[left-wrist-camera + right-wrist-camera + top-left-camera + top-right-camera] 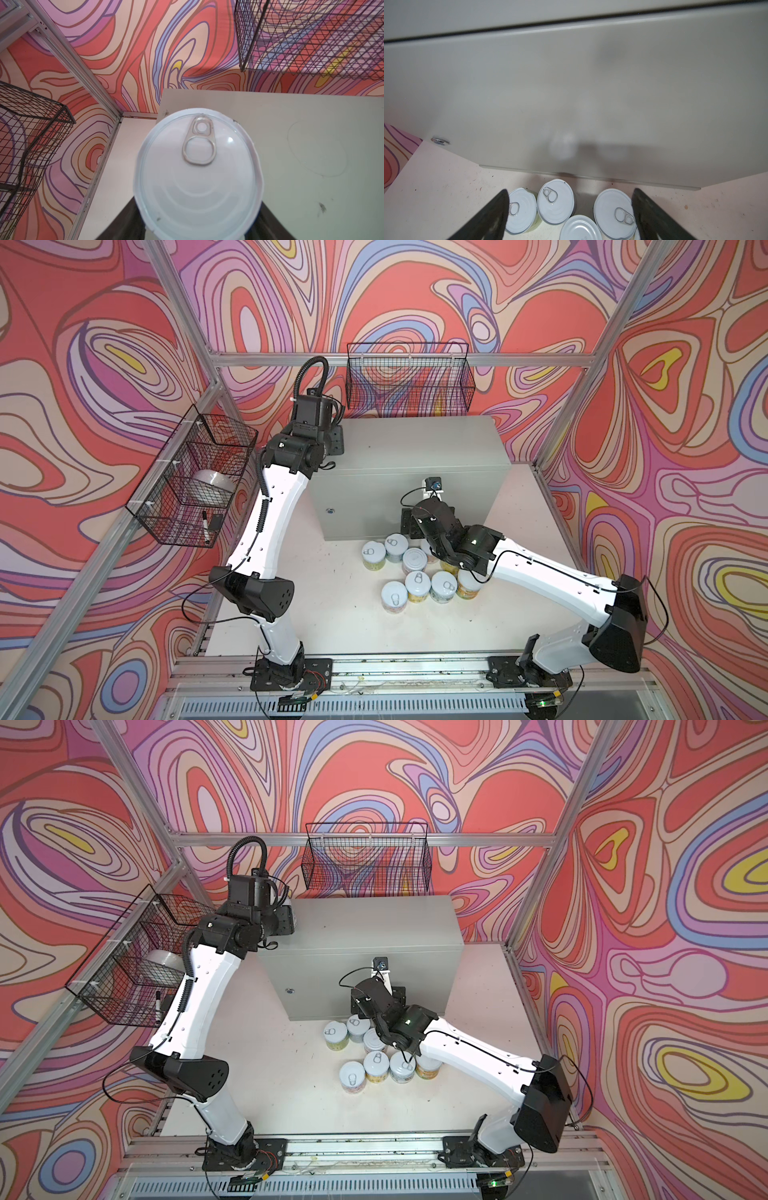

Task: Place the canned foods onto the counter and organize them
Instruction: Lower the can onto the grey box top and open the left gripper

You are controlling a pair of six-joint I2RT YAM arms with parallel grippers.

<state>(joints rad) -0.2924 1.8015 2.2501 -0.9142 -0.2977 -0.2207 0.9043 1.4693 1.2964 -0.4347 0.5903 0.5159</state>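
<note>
My left gripper (197,218) is shut on a can (197,166) with a silver pull-tab lid, its dark fingers against the can's two sides. It holds the can over the back left corner of the counter (415,448), a pale grey metal cabinet seen in both top views (374,928). Several more cans (417,581) stand in a cluster on the table in front of the counter. My right gripper (570,191) hangs open just above the cluster's back cans (554,201), close to the counter's front face (571,83), with nothing between its fingers.
A black wire basket (409,377) hangs on the back wall above the counter. Another wire basket (195,472) on the left wall holds a white round object (214,481) and a marker (205,526). Aluminium frame posts stand at the corners.
</note>
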